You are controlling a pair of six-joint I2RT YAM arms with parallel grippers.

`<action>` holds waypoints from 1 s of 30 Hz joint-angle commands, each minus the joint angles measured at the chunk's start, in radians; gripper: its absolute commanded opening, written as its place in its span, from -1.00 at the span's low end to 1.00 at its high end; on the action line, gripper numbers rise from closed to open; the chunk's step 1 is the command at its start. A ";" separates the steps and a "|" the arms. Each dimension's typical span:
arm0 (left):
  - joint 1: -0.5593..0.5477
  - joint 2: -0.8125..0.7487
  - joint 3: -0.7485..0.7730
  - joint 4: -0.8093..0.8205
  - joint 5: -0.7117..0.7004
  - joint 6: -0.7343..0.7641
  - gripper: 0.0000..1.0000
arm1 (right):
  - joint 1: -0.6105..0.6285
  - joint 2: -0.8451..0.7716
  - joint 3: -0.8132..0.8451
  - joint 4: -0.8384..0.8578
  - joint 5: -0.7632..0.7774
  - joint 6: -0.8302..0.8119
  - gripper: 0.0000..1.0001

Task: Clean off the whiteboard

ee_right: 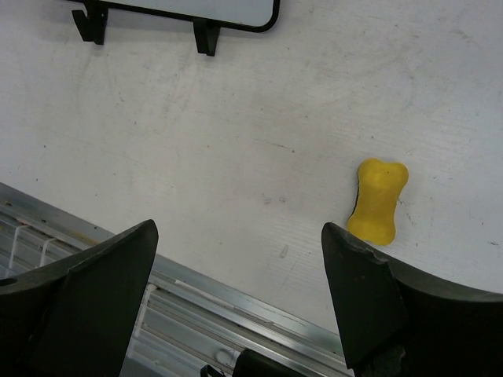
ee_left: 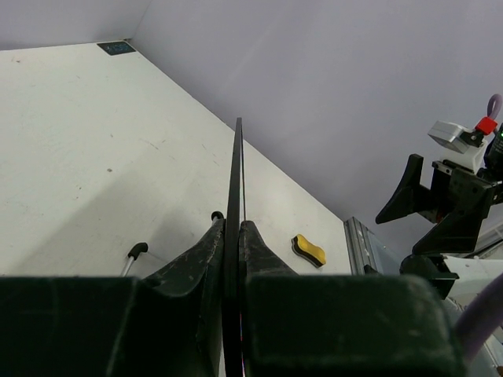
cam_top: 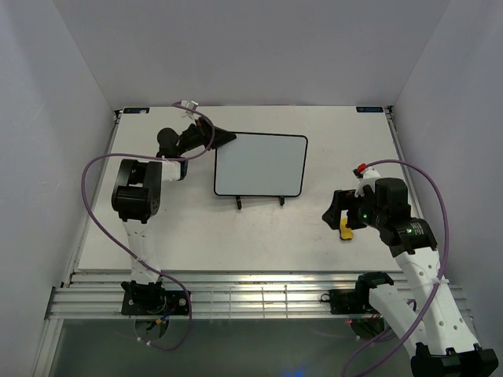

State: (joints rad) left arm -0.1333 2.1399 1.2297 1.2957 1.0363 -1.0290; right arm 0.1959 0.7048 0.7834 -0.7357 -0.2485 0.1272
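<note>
Whiteboard (cam_top: pixel 261 165) sitting mid-table, propped on its wire stand (cam_top: pixel 240 203); face reading blank white from overhead, no writing visible; judging the wiping as done, or any marks left as too faint to tell; yellow eraser (cam_top: pixel 346 231) lying loose on the table (cam_top: pixel 196 236), neither arm holding it; what is remaining looks like releasing the board

Left gripper (cam_top: pixel 224 140) reaching in from the left with the arm folded, jaws pinching tight on the whiteboard's upper left edge, board showing edge-on between the fingers (ee_left: pixel 208 251); right gripper (ee_right: pixel 237 236) hanging over the near table, jaws standing wide, gripping nothing, eraser lying just beside one finger
</note>
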 commanded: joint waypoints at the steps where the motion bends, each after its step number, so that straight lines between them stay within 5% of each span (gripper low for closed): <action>1: 0.004 0.012 0.042 0.140 0.028 0.043 -1.00 | -0.004 -0.019 0.033 0.007 -0.023 -0.014 0.80; 22: 0.066 0.049 -0.058 0.289 0.116 0.142 -1.00 | -0.003 -0.024 0.028 0.018 -0.046 -0.018 0.80; 30: 0.060 0.063 -0.094 0.289 0.116 0.150 -0.71 | -0.004 -0.045 0.020 0.019 -0.049 -0.018 0.80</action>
State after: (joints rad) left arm -0.0700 2.1975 1.1637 1.3186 1.1023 -0.9840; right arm 0.1959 0.6762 0.7834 -0.7349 -0.2737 0.1226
